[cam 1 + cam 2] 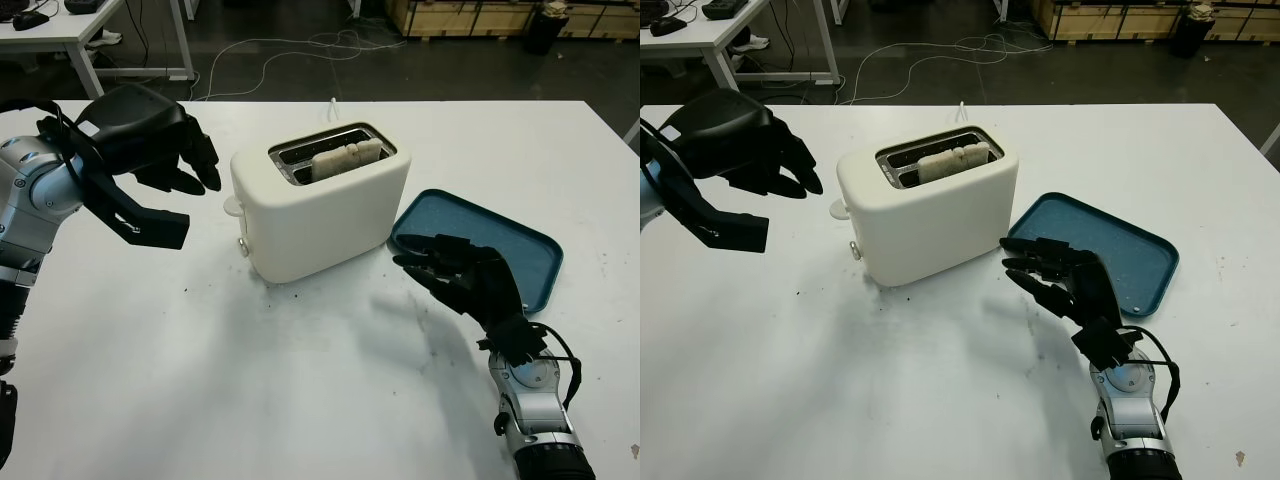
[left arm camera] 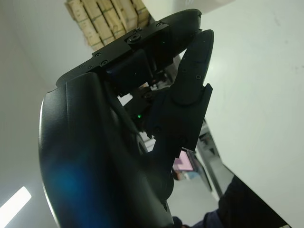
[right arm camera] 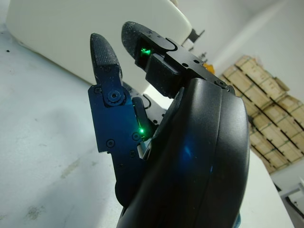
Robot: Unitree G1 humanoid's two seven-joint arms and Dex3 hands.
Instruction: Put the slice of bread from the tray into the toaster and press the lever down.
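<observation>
The left robot hand (image 1: pixel 150 165) hangs nearly closed and empty just beside the toaster's (image 1: pixel 320 205) lever (image 1: pixel 233 206), the right robot hand (image 1: pixel 465 275) open near the blue tray (image 1: pixel 520 245); the bread slice (image 1: pixel 345 157) already stands in the slot, so only pressing the lever seems left.

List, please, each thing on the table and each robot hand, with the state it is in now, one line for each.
Toaster: upright on the table, bread in one slot.
Bread slice: standing in the slot, top sticking out.
Lever: on the toaster's end, position unclear.
Tray: on the table beside the toaster, holds nothing.
Left hand: nearly closed, raised near the lever end.
Right hand: open, over the tray's near edge.
</observation>
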